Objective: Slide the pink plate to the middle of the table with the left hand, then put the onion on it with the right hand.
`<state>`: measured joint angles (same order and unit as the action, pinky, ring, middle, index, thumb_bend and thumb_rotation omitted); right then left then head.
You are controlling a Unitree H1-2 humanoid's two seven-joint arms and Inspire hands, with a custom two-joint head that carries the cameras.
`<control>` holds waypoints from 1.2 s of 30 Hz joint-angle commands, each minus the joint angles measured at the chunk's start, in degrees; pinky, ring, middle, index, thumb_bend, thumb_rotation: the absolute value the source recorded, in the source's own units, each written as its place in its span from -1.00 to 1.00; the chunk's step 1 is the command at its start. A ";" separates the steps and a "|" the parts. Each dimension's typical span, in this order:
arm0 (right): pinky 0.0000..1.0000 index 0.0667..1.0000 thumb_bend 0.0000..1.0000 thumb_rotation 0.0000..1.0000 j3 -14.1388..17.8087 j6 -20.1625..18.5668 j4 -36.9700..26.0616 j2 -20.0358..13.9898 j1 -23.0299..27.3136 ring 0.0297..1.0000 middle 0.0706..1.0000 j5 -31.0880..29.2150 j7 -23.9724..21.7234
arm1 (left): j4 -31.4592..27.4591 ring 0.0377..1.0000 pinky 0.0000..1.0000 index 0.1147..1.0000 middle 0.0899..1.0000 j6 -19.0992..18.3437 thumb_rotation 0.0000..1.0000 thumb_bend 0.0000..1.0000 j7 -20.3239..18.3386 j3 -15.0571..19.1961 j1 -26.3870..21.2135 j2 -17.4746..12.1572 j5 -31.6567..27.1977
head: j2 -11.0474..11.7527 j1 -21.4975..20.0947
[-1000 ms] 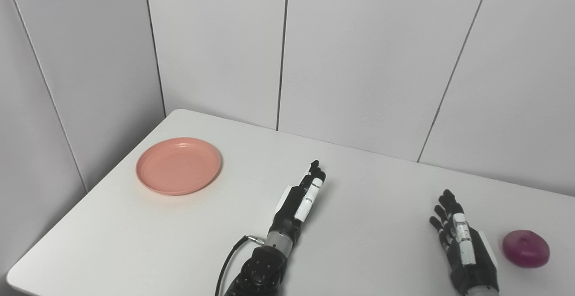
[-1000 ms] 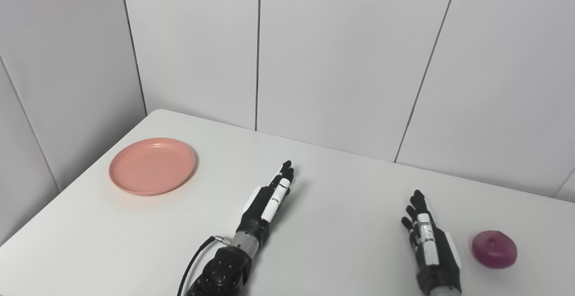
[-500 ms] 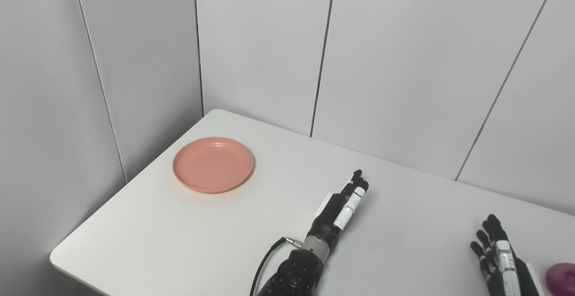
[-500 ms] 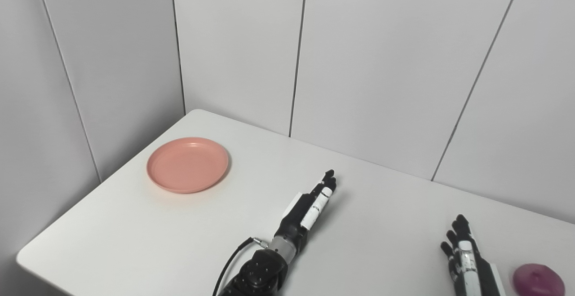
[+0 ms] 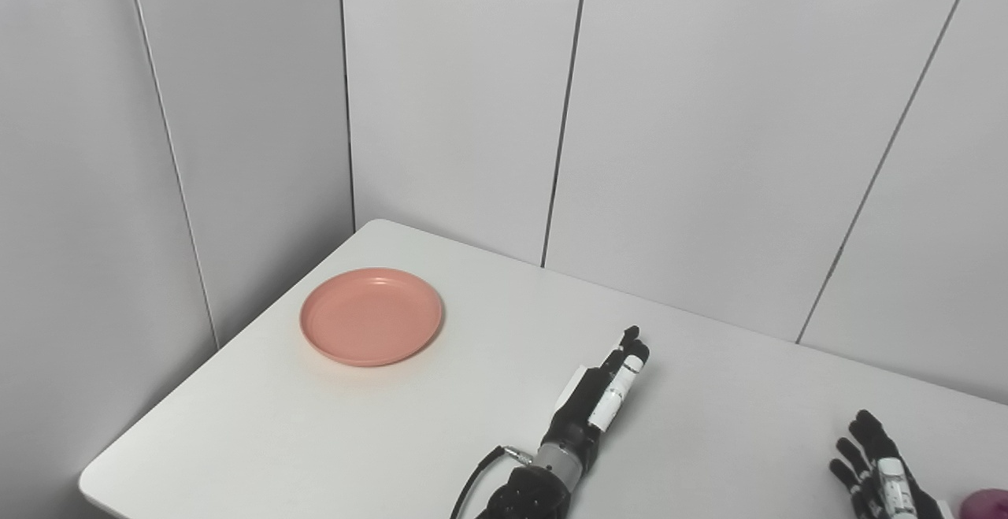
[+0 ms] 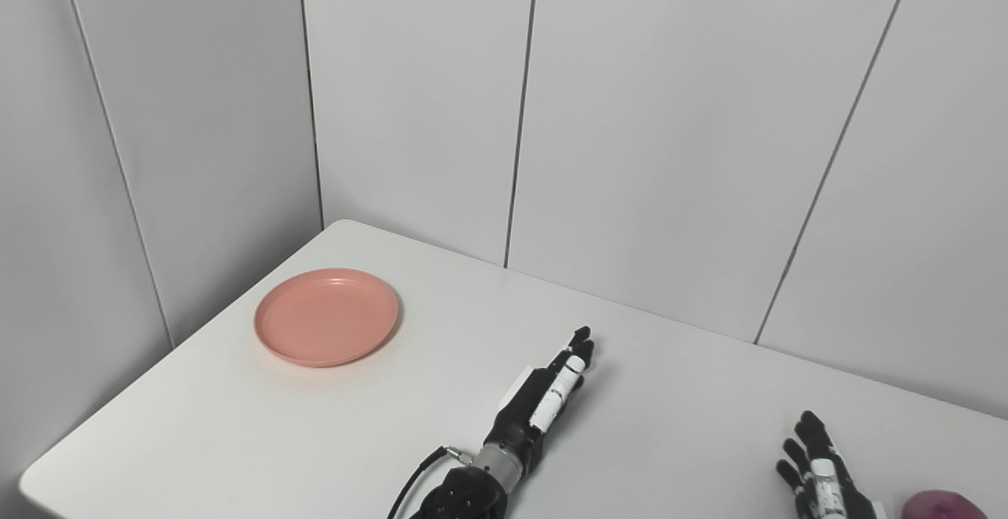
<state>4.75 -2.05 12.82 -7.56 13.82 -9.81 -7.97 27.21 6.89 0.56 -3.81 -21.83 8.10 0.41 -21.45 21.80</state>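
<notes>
Left eye view: pink plate (image 5: pixel 371 316) sits near the table's (image 5: pixel 315 440) far left corner, well apart from the left hand (image 5: pixel 600 397), which is empty, fingers extended together, edge-on, apparently staged for the slide.

Right eye view: right hand (image 6: pixel 820 480) is empty, fingers spread; onion (image 6: pixel 941 505) lies just beside it, uncollected.
</notes>
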 commanded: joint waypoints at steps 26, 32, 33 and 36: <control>1.00 1.00 -0.09 0.75 -0.16 -6.02 -7.65 -0.34 -1.05 1.00 1.00 -0.30 0.93 | -9.77 0.84 0.85 0.88 0.83 -1.32 1.00 0.04 2.81 11.14 -4.78 -7.73 -4.79 | -0.45 0.50; 1.00 1.00 -0.15 0.75 -0.27 -5.94 -7.82 -0.50 -1.19 1.00 1.00 -0.65 0.39 | -9.74 0.80 0.80 0.84 0.80 -0.47 1.00 0.06 6.64 11.85 -5.19 -10.33 -1.22 | -0.50 0.66; 1.00 1.00 -0.16 0.77 -0.28 -5.93 -7.83 -0.54 -1.21 1.00 1.00 -0.71 0.31 | -9.75 0.80 0.81 0.84 0.81 -0.36 1.00 0.08 7.07 11.97 -5.22 -10.66 -0.93 | -0.50 0.66; 1.00 1.00 -0.17 0.78 -0.24 -6.51 -8.08 -0.54 -1.27 1.00 1.00 -0.76 0.48 | -9.48 0.80 0.82 0.84 0.80 -0.03 1.00 0.10 8.33 12.89 -5.49 -11.56 -0.85 | -0.49 0.81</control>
<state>4.43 -7.74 6.68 -7.59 11.65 -10.36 -7.18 18.97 4.40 7.89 8.68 -23.58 -2.41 -1.14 -21.88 22.67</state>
